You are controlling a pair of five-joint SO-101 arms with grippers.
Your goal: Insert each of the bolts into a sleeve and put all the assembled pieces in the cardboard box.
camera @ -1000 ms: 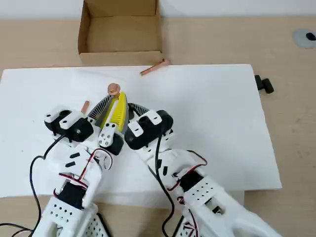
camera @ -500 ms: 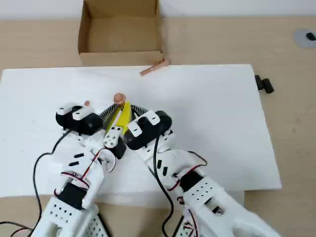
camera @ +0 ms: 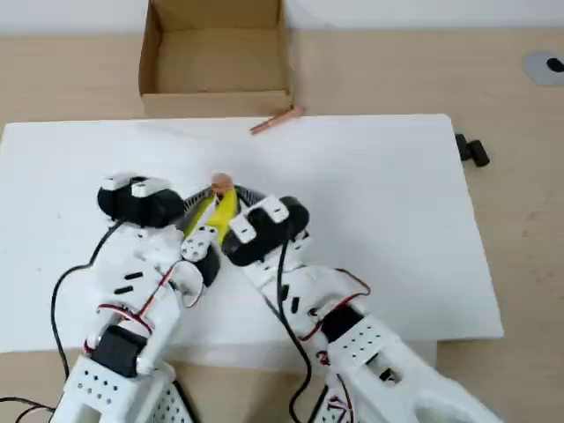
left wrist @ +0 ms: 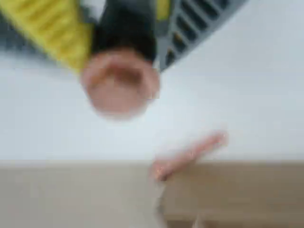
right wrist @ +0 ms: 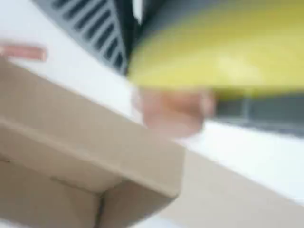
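A copper piece [camera: 220, 182] with a round end sits at the tip of my left gripper [camera: 218, 189], which is shut on it between a yellow finger and a grey ribbed one. The left wrist view shows that round end [left wrist: 120, 83] close up. My right gripper [camera: 245, 196] is pressed against the same spot from the right, and its wrist view has the copper piece [right wrist: 173, 111] under the yellow finger. A second copper piece [camera: 276, 119] lies at the far edge of the white sheet. The cardboard box [camera: 214, 95] stands open just beyond.
A white sheet [camera: 370, 194] covers the table's middle, bare on its right half. A small black object [camera: 472, 150] lies off the sheet's right edge, and a grey disc [camera: 545, 67] sits at the far right. Both arms crowd the near left.
The left arm's wrist swung right, carrying the held copper piece right and nearer, toward the right gripper. A small copper piece beside the left arm is now covered by it.
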